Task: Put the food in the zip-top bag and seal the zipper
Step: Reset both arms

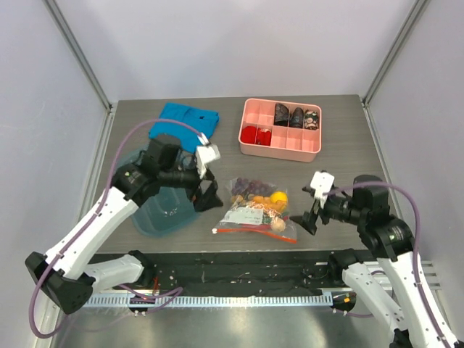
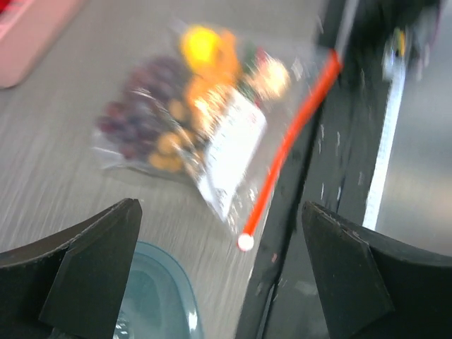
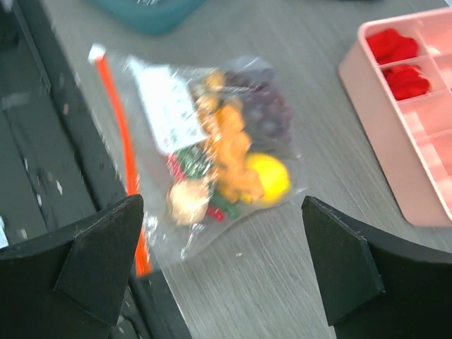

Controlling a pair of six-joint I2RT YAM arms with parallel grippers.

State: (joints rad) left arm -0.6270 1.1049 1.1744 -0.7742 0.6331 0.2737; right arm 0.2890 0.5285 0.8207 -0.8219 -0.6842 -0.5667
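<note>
The clear zip-top bag (image 1: 255, 207) lies flat on the table near the front edge with the food inside: purple grapes (image 1: 250, 187), yellow lemon (image 1: 278, 197), orange pieces and a beige garlic bulb (image 1: 278, 225). Its red-orange zipper (image 1: 254, 229) runs along the near side, with the white slider tab (image 1: 215, 230) at the left end. My left gripper (image 1: 208, 197) is open and empty, left of the bag. My right gripper (image 1: 304, 220) is open and empty, right of the bag. The bag also shows in the left wrist view (image 2: 205, 134) and the right wrist view (image 3: 212, 155).
A teal tub (image 1: 163, 210) sits under the left arm. A pink divided box (image 1: 281, 130) with dark and red items stands at the back right. A blue cloth (image 1: 185, 119) lies at the back left. A black strip (image 1: 239, 272) runs along the table's front edge.
</note>
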